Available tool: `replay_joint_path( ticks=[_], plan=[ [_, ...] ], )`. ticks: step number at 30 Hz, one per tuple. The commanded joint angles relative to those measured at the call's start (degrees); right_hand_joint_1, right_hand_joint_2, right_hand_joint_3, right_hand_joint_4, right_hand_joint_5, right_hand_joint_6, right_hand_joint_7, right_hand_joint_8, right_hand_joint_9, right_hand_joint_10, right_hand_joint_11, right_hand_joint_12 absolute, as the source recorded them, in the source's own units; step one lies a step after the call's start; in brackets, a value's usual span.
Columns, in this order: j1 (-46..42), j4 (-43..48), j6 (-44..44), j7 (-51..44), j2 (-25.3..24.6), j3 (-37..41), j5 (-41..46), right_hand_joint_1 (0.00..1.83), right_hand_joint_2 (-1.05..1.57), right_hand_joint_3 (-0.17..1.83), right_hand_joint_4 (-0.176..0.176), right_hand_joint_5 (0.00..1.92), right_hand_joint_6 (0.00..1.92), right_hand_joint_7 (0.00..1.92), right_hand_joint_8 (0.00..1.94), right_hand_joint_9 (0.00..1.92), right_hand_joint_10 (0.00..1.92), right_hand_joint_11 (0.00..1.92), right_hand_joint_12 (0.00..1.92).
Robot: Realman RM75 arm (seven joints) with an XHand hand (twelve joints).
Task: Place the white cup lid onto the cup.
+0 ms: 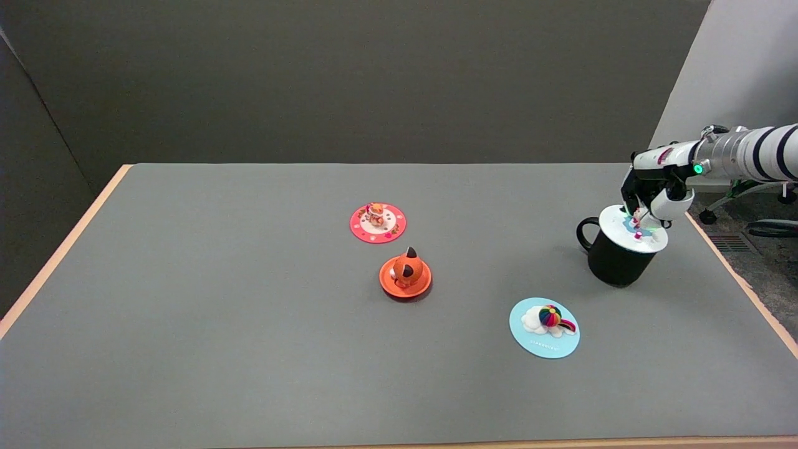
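A black cup (614,259) with its handle to the left stands near the table's right edge. The white cup lid (620,226) lies across the cup's mouth, sitting a little toward the right side. My right hand (654,187) reaches in from the right and hangs just over the lid. Its fingers come down around the small coloured figure on top of the lid and pinch it. The hand hides the far right part of the lid.
Three other lids lie on the grey table: a pink one (378,222) at the centre back, an orange one (405,276) with a fox-like figure in front of it, and a light blue one (544,327) with a rainbow ball before the cup. The table's right edge (748,293) runs close by the cup.
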Motion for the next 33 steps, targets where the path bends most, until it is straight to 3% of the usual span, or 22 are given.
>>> replay_joint_path(
  ticks=[1, 14, 18, 20, 22, 26, 27, 28, 33],
  plan=[
    [0.0, -0.14, -0.49, 0.0, 0.07, -0.48, 0.05, 1.2, 1.08, 0.22, -0.034, 0.84, 1.11, 0.89, 1.32, 0.77, 1.04, 0.57, 0.9],
    [0.0, 0.01, -0.25, 0.0, 0.07, -0.72, 0.05, 1.2, 1.07, 0.22, -0.029, 0.84, 1.11, 0.9, 1.3, 0.77, 1.04, 0.57, 0.9],
    [0.0, -0.06, -0.09, 0.0, 0.07, -0.8, 0.13, 1.18, 1.1, 0.21, -0.011, 0.81, 1.17, 0.85, 1.35, 0.73, 1.07, 0.56, 0.87],
    [0.0, -0.06, -0.16, 0.0, 0.07, -0.72, 0.44, 1.0, 1.09, 0.26, 0.049, 0.79, 1.3, 0.72, 1.09, 0.68, 1.07, 0.55, 0.8],
    [0.0, -0.13, -0.31, -0.08, 0.07, -0.49, 0.53, 0.98, 1.12, 0.27, 0.028, 0.74, 1.37, 0.66, 1.03, 0.65, 1.02, 0.53, 0.77],
    [0.0, -0.22, -0.49, -0.32, 0.07, -0.33, 0.61, 0.96, 1.13, 0.26, 0.037, 0.72, 1.39, 0.63, 0.91, 0.59, 0.92, 0.49, 0.73],
    [0.0, -0.23, -0.49, -0.47, 0.07, -0.32, 0.61, 0.95, 1.07, 0.32, 0.031, 0.73, 1.25, 0.64, 0.85, 0.58, 0.88, 0.49, 0.7],
    [0.0, -0.23, -0.41, -0.48, 0.07, -0.32, 0.61, 0.91, 0.77, 0.67, -0.018, 0.75, 0.63, 0.67, 0.77, 0.58, 0.83, 0.5, 0.62],
    [0.0, -0.23, -0.17, -0.48, 0.07, -0.25, 0.61, 0.89, 0.68, 0.72, -0.041, 0.79, 0.49, 0.73, 0.51, 0.61, 0.5, 0.48, 0.54]
  ],
)
